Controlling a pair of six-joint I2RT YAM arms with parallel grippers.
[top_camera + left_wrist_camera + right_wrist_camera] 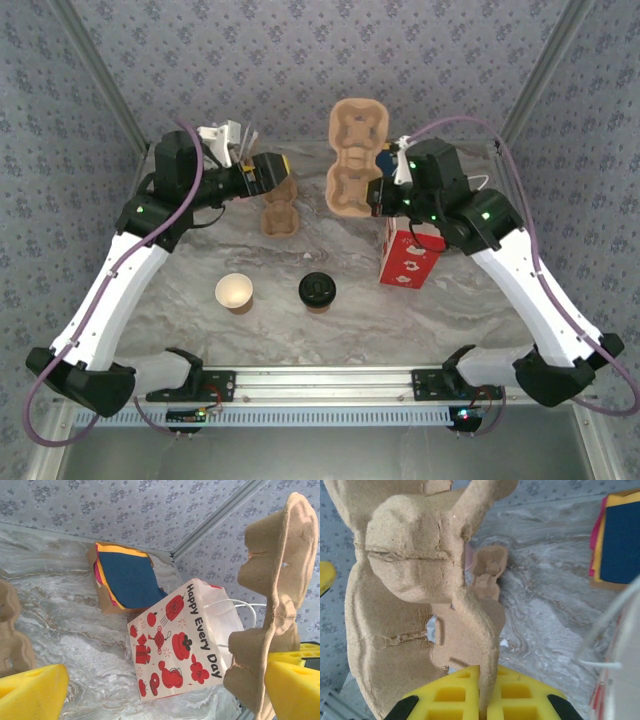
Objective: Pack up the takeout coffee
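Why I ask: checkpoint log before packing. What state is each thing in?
takeout coffee: upright on the table, lid on, unpacked.
lidless cup: upright, open top.
gift bag: standing, mouth open.
large cup carrier: held up by its edge.
small cup carrier: lying on the table.
left gripper: open, holding nothing.
right gripper: shut on the large cup carrier.

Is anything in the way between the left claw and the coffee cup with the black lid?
No: a small brown pulp tray lies on the table, far below the open left claw, on the side toward the lidded coffee cup.
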